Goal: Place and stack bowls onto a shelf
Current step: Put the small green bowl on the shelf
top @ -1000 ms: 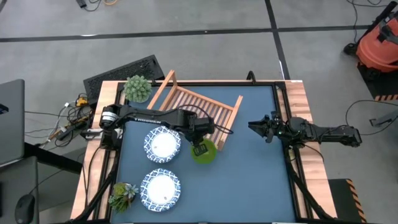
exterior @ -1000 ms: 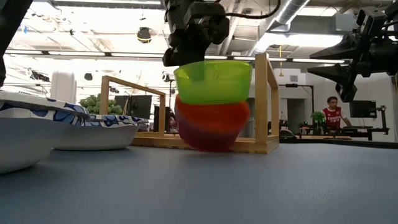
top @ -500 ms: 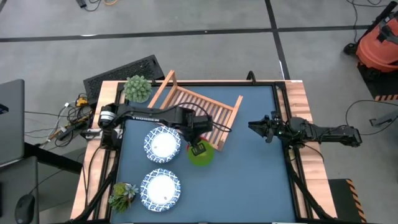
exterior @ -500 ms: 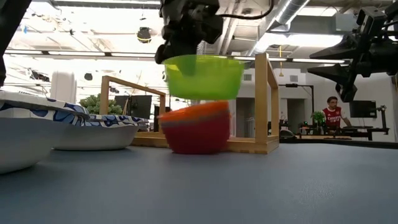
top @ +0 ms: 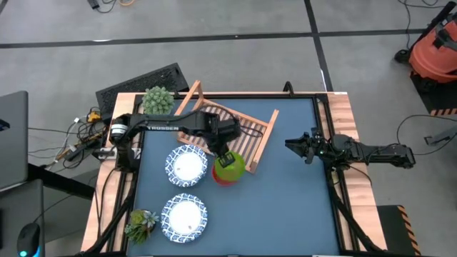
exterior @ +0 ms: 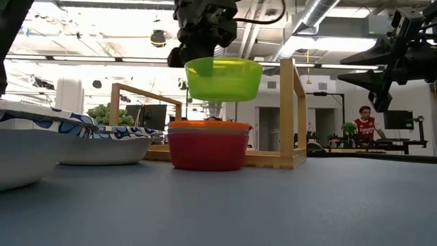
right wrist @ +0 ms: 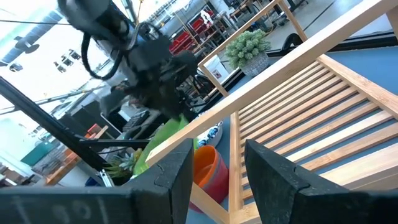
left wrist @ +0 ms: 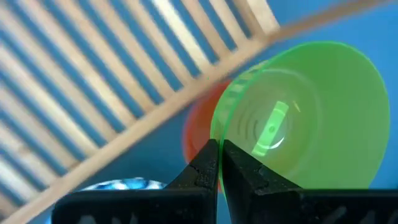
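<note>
The left end effector [exterior: 202, 42] is clamped on the rim of the green bowl [exterior: 223, 78], which hangs directly beneath it, clear of the surface [exterior: 287, 205]. Below the held bowl, apart from it, the red bowl stack [exterior: 208, 145] rests on the surface just beside the wooden shelf [top: 239, 128]. The right end effector [top: 294, 146] waits well to the side, fingers spread and empty.

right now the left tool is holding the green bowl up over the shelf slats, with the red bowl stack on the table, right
Not quite. The left tool does hold the green bowl up, but it hangs over the red bowl stack, not over the shelf slats. The low view shows the green bowl directly above the stack, which stands on the table in front of the shelf.
</note>
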Tool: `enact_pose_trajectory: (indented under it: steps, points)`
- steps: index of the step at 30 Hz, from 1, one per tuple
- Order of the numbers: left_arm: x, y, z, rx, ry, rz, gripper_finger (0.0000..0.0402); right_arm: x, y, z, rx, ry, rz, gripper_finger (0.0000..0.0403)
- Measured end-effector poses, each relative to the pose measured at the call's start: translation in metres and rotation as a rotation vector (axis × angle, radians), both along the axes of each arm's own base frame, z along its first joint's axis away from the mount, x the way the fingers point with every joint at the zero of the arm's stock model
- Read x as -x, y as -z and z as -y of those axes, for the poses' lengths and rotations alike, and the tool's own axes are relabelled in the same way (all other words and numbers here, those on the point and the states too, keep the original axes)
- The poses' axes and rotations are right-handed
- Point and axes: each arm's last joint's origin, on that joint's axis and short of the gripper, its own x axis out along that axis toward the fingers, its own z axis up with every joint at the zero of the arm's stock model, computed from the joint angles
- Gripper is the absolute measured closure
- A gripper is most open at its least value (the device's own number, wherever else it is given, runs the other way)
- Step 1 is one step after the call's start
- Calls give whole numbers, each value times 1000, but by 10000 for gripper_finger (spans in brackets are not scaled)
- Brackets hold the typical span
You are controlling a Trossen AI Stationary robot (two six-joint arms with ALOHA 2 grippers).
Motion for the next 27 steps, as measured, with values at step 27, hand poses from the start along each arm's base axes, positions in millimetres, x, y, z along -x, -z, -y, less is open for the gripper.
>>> enact_pose_trajectory:
  steps: [27]
  points:
    - [47, 3, -158, -141, -377, 66, 401, 0, 0, 0, 3, 1, -1, 232]
